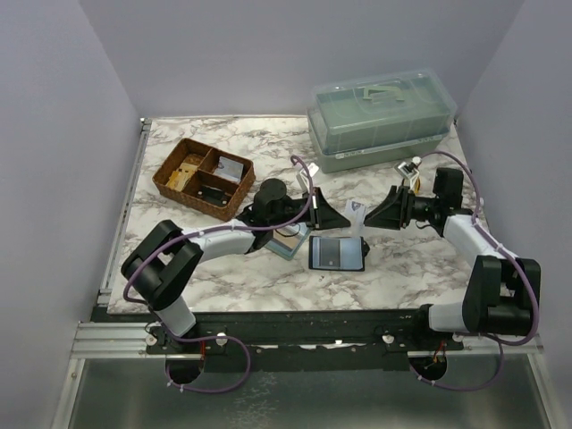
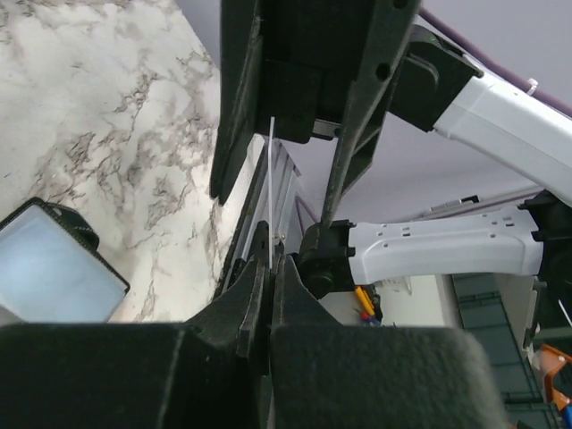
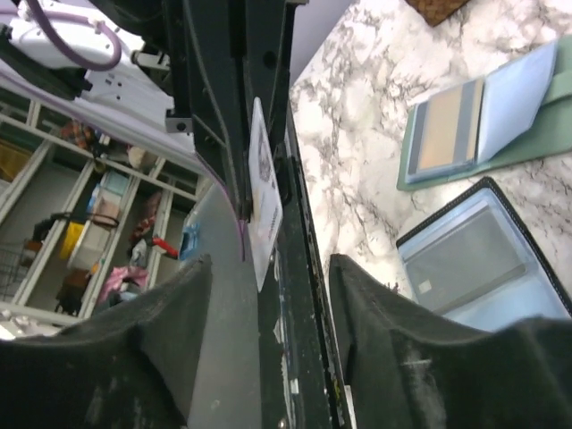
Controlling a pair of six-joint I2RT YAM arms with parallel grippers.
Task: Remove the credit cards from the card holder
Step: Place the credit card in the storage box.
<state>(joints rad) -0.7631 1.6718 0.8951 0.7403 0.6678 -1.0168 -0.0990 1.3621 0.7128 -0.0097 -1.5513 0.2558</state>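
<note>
**Mid-air transfer of a card above the white-and-grey marbled tabletop (image 1: 411,268).** The left gripper (image 2: 268,290) is clamped on one edge of a thin, pale, rectangular credit card (image 3: 264,192). In the left wrist view the card appears edge-on as a white line rising from the closed fingertips. The right gripper (image 3: 268,273) faces it tip to tip. Its jaws stand apart on either side of the card, and neither of its pads (image 3: 170,349) appears to touch it. The small black bifold card holder (image 1: 337,253) lies open and flat on the table just below the two grippers, with its pale blue-grey inside upward. Whether further cards remain in it cannot be told. A flat green sleeve with tan and pale blue panels (image 3: 474,125) lies beside it.

*Hazards, as judged:*
- (a) The card is pinched along a narrow strip only, so a quick swing of the left arm could make it pivot or slip free.
- (b) The grippers are very close, so a retreat along a skewed line could clip the card and twist it out of the grip.
- (c) A dropped card could land back on the open holder or slide beneath an arm.
</note>
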